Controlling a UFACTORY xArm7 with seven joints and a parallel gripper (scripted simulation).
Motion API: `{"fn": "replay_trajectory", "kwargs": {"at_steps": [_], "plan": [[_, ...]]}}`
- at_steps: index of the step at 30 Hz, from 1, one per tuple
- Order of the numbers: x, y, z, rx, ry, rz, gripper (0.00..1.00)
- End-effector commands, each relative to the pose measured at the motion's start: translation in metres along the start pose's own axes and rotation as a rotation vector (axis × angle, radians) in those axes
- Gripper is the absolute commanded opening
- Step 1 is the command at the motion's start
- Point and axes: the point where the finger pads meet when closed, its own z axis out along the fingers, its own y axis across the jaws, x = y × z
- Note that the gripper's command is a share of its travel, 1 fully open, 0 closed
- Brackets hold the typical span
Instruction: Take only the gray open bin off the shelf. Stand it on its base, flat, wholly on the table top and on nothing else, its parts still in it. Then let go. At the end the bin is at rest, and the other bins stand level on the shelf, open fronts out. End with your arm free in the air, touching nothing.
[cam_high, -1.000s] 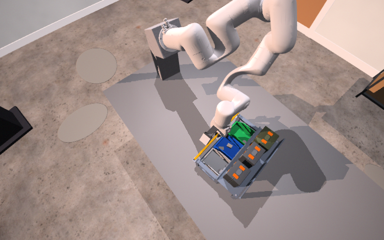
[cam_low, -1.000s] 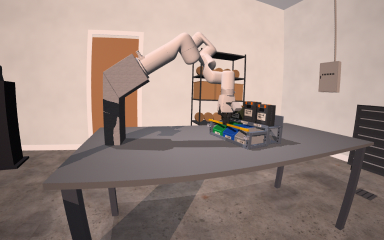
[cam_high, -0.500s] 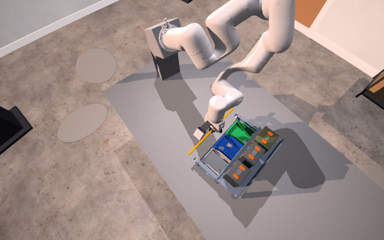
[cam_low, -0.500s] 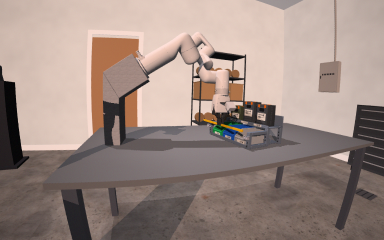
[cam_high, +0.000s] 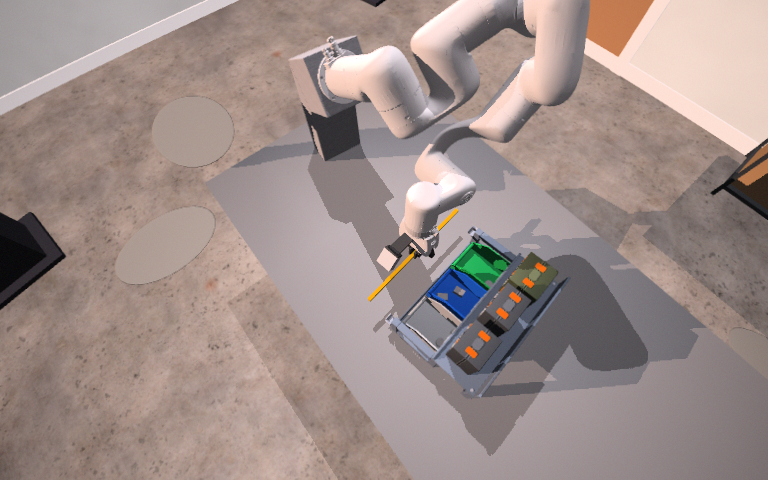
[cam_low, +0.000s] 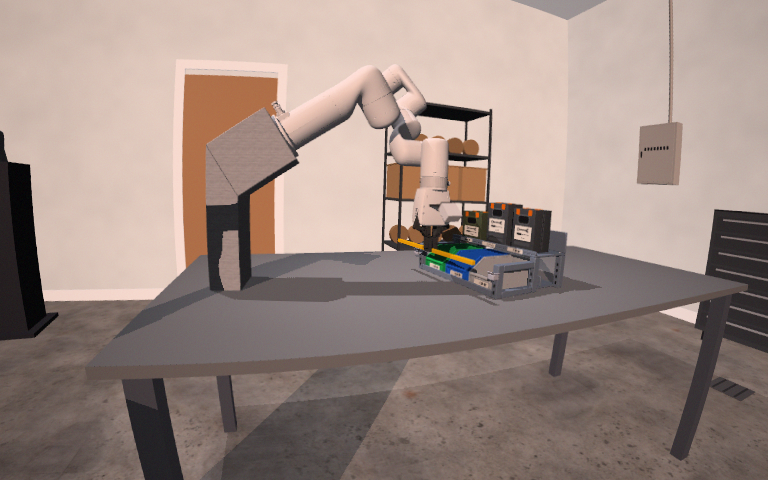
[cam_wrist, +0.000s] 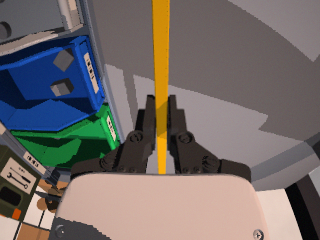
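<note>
My gripper (cam_high: 417, 253) (cam_low: 433, 234) (cam_wrist: 161, 107) is shut on a long orange bar (cam_high: 390, 279) (cam_low: 408, 243) (cam_wrist: 160, 27). It holds the bar above the table, in front of the shelf (cam_high: 481, 390) (cam_low: 557, 266) and apart from it. The gray open bin (cam_high: 427, 325) (cam_low: 512, 278) sits in the shelf's lower row at the near end, with small parts in it. Beside it are the blue bin (cam_high: 455, 294) (cam_low: 481, 257) (cam_wrist: 47, 87) and the green bin (cam_high: 481, 263) (cam_low: 447, 251) (cam_wrist: 67, 143), open fronts toward the gripper.
Three dark boxes with orange tabs (cam_high: 504, 311) (cam_low: 501, 223) stand on the shelf's upper row behind the bins. The shelf stands on the gray table (cam_high: 294, 226) (cam_low: 339, 316). The arm's pedestal (cam_high: 331, 130) (cam_low: 229, 226) stands at the middle of the table's far short end.
</note>
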Motion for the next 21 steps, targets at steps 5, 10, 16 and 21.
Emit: {"fn": "replay_trajectory", "kwargs": {"at_steps": [5,10,16,21], "plan": [[-0.001,0.005,0.000,0.008,-0.001,0.000,0.00],[-0.001,0.013,0.001,0.008,-0.002,-0.001,0.00],[-0.001,0.045,0.001,0.007,-0.001,0.000,0.00],[-0.001,0.045,0.001,0.007,-0.001,0.000,0.00]]}}
